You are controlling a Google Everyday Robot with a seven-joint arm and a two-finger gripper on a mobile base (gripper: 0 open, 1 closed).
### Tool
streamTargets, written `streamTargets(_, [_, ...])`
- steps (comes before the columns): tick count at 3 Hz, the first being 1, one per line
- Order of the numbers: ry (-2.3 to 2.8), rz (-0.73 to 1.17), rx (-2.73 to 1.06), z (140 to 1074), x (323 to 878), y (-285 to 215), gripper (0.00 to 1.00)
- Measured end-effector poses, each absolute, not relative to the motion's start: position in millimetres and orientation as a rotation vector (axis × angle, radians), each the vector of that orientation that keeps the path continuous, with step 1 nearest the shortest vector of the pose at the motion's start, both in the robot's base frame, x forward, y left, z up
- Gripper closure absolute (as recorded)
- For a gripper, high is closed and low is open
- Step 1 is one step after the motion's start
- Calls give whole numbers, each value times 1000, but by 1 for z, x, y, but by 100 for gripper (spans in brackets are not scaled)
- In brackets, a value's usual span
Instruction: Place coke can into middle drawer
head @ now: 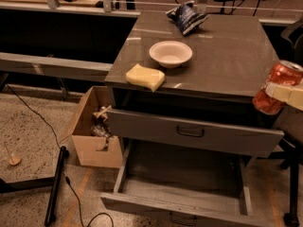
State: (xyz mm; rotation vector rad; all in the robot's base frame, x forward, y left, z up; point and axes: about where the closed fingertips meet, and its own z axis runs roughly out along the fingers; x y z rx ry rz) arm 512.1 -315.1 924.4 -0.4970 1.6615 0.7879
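Note:
The coke can is red with a silver top and hangs tilted at the right edge of the view, past the cabinet's front right corner. My gripper is shut on it, and a pale finger lies across its side. The rest of the arm is out of view. The middle drawer is pulled open at the bottom, with its flat grey floor bare. It lies below and to the left of the can. Its dark handle shows on the front.
On the cabinet top are a white bowl, a yellow sponge and a blue-and-white snack bag. The upper drawer front juts out above the open drawer. A cardboard box stands to the left, with a black pole on the floor.

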Motion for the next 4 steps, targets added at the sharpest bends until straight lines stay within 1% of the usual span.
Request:
streamTargets(2, [1684, 800, -590, 847, 462, -255, 100])
streamTargets(4, [1734, 784, -607, 817, 467, -243, 100])
